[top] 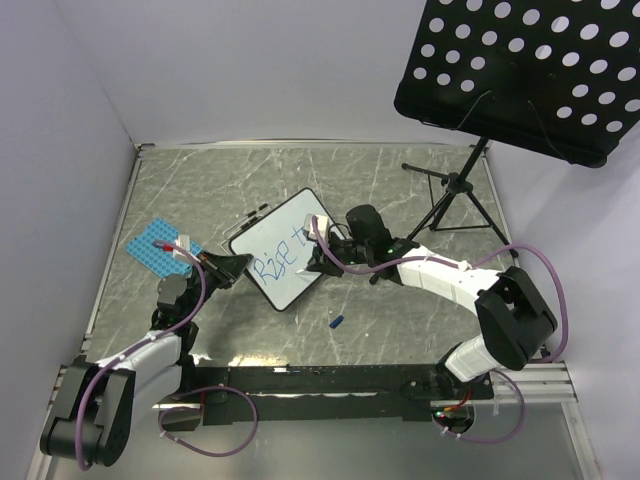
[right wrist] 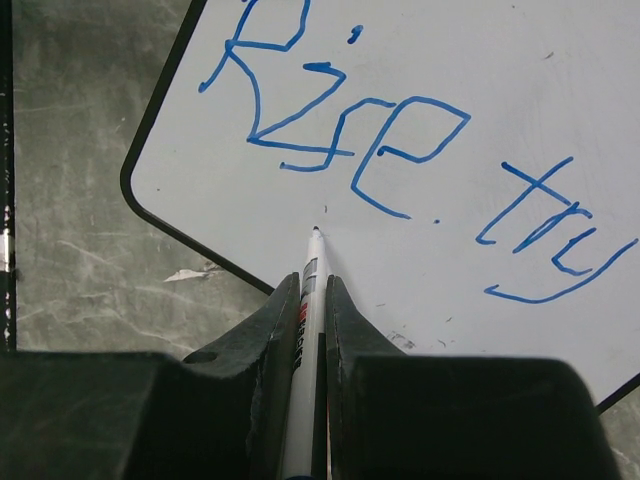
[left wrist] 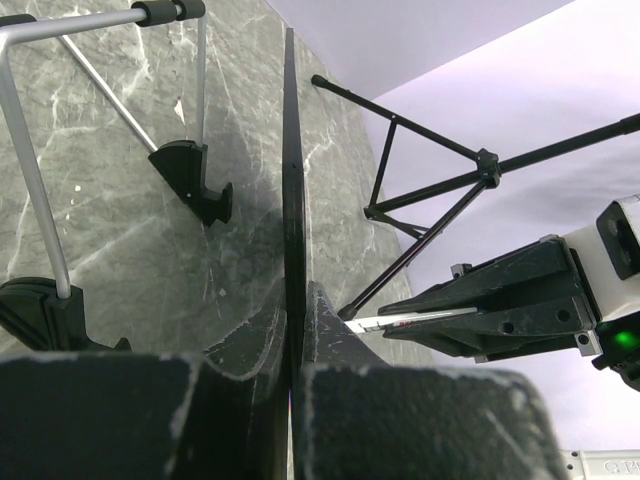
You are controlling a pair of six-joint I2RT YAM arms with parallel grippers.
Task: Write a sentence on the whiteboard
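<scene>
Blue ink is running across the upper half of my right wrist view. At the bottom centre my right gripper (right wrist: pixel 312 290) is squeezing a marker (right wrist: pixel 312 262) between nearly closed fingers. Its tip is sitting at the whiteboard (right wrist: pixel 450 60) just below the writing, touching or hovering, I cannot tell which. My left gripper (left wrist: pixel 297 305) is clamping the board's edge, jaws shut, steadying it in the middle of the overhead view. The sentence (right wrist: pixel 340 130) is reading "Rise try", so I am judging it partly written, with more to add underneath.

grey marble table (top: pixel 200 180) boxed by plain white walls (top: pixel 250 70); black music stand (top: pixel 455 184) at rear
</scene>
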